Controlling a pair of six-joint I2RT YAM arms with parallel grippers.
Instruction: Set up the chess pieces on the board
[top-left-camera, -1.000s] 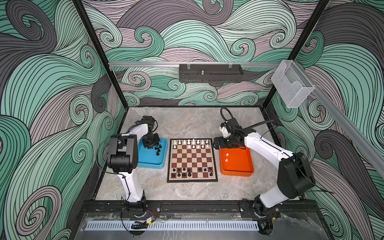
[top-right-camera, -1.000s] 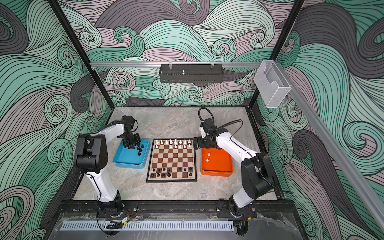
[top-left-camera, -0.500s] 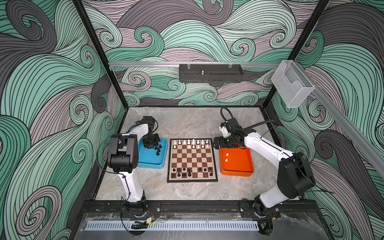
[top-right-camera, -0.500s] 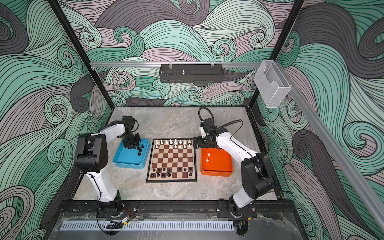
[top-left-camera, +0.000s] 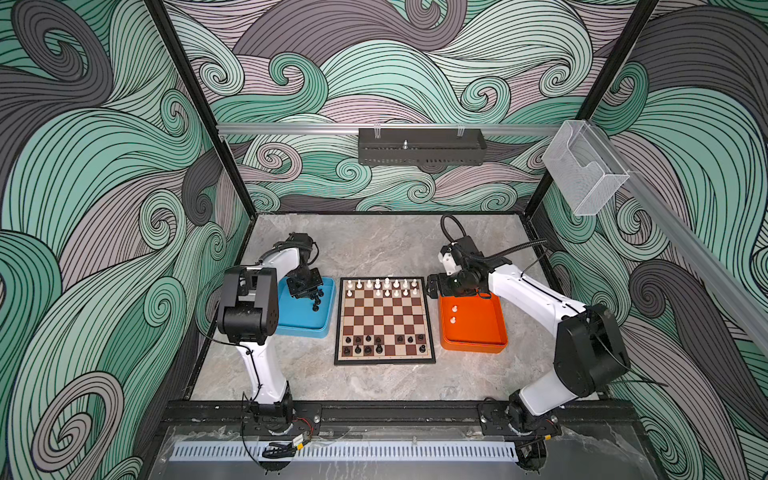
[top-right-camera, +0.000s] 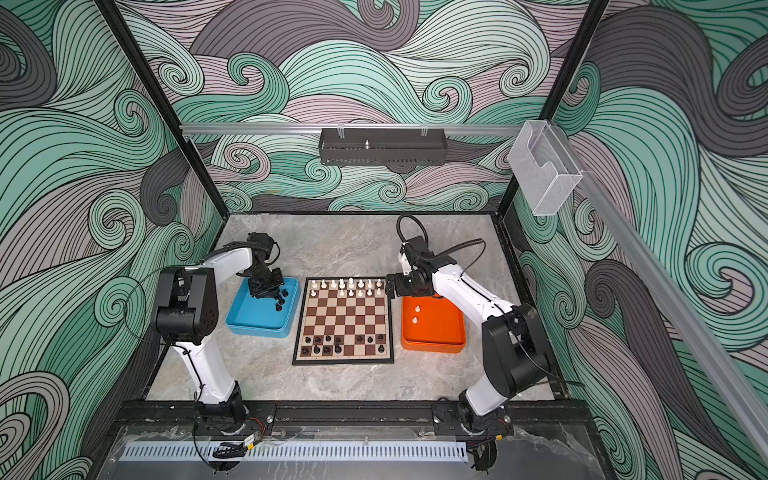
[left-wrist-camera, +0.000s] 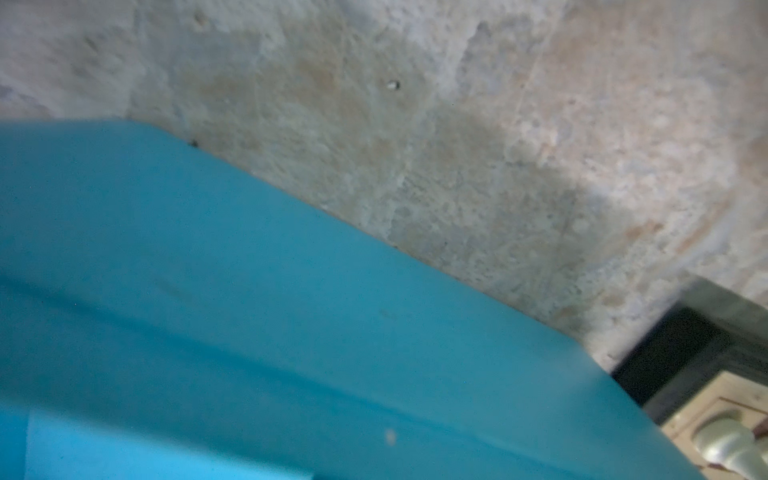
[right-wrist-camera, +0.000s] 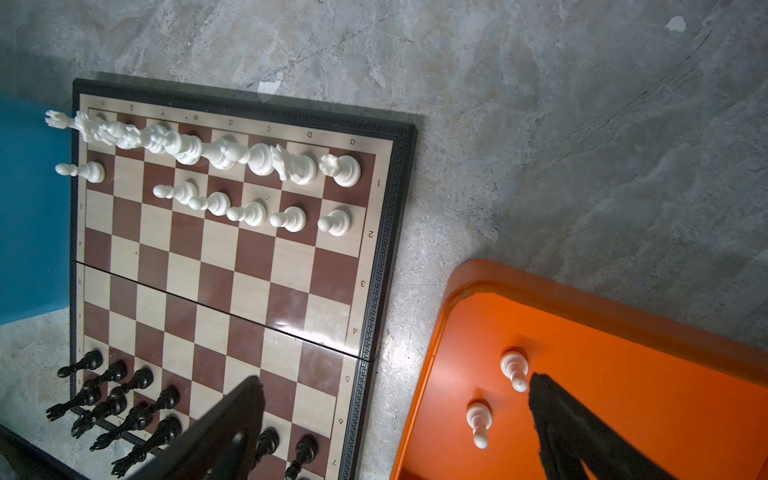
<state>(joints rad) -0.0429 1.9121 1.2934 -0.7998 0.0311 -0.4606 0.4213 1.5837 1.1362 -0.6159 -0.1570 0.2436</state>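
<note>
The board (top-left-camera: 384, 320) lies mid-table between two trays. White chess pieces (top-left-camera: 382, 286) fill its far rows and black ones (top-left-camera: 374, 345) stand on its near rows. Several black pieces (top-left-camera: 316, 301) sit in the blue tray (top-left-camera: 299, 322). My left gripper (top-left-camera: 309, 291) hangs low over them, its jaws hidden. The left wrist view shows the tabletop, the blue tray's rim (left-wrist-camera: 249, 332) and the board's corner (left-wrist-camera: 685, 365). Two white pawns (right-wrist-camera: 514, 368) stand in the orange tray (right-wrist-camera: 623, 395). My right gripper (right-wrist-camera: 395, 381) is open and empty above the gap between board (right-wrist-camera: 232, 266) and orange tray.
The grey marble tabletop (top-left-camera: 374, 245) stretches behind the board. A black perforated box (top-left-camera: 422, 145) hangs on the back rail. A white mesh holder (top-left-camera: 582, 170) is fixed to the right wall. Patterned walls close in three sides.
</note>
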